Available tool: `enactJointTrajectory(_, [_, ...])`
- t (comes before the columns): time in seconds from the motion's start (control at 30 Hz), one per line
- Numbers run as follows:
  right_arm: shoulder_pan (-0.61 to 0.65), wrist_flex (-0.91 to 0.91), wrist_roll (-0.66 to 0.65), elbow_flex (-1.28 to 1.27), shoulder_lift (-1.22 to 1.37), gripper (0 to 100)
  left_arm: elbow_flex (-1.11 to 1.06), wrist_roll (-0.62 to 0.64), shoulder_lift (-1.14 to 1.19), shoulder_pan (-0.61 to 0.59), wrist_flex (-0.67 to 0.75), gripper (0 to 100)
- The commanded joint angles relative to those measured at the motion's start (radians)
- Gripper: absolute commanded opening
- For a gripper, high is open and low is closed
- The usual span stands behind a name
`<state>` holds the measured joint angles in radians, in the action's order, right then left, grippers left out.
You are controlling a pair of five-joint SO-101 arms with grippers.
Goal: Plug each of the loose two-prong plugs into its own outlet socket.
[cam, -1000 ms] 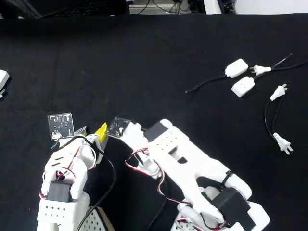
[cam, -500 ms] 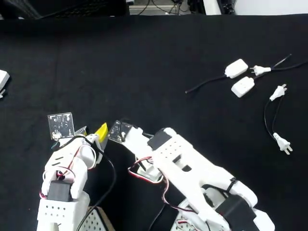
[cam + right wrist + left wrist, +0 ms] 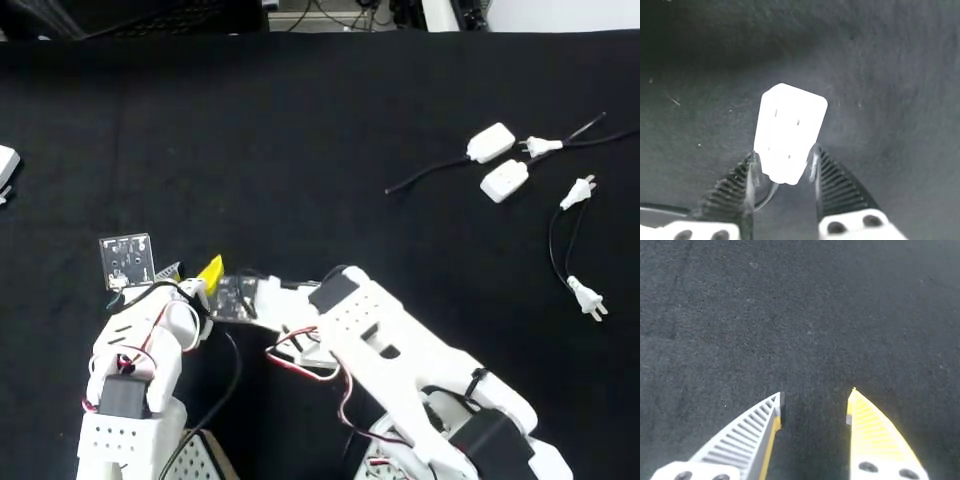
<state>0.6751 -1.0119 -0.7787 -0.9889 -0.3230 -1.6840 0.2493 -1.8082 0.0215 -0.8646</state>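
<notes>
Right wrist view has the right gripper clamped on the narrow end of a white socket block, one finger pressed against each side. The block's long axis runs straight out from the gripper, and its slotted face is turned toward the camera, showing four slots in two pairs. Left wrist view has the left gripper with its fingers apart over the bare black surface, holding nothing. In the high view both arms sit at the near edge, close together. Well apart from them, at the far right of the surface, lie two more white blocks side by side: the upper block, which trails a black cord toward the left, and the lower block. Three loose two-prong plugs lie near them. The first plug is just beside the upper block, its long axis running left to right. The second plug points its prongs to the far right. The third plug lies nearer the arms, prongs pointing to the near right. Black cords trail from all three.
</notes>
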Motion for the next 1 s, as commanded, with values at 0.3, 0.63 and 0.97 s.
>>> enactJointTrajectory(0.3, [-0.206,0.338,-0.269,-0.045,0.01,4.9,-0.016,0.0,0.002,0.01,0.0,22])
enactJointTrajectory(0.63, [-0.25,0.265,-0.272,-0.038,0.002,46.0,-0.016,-0.002,0.002,0.01,0.0,22])
enactJointTrajectory(0.97, [-0.25,0.106,-0.27,0.053,0.008,44.1,-0.016,-0.002,0.002,0.01,-0.003,22])
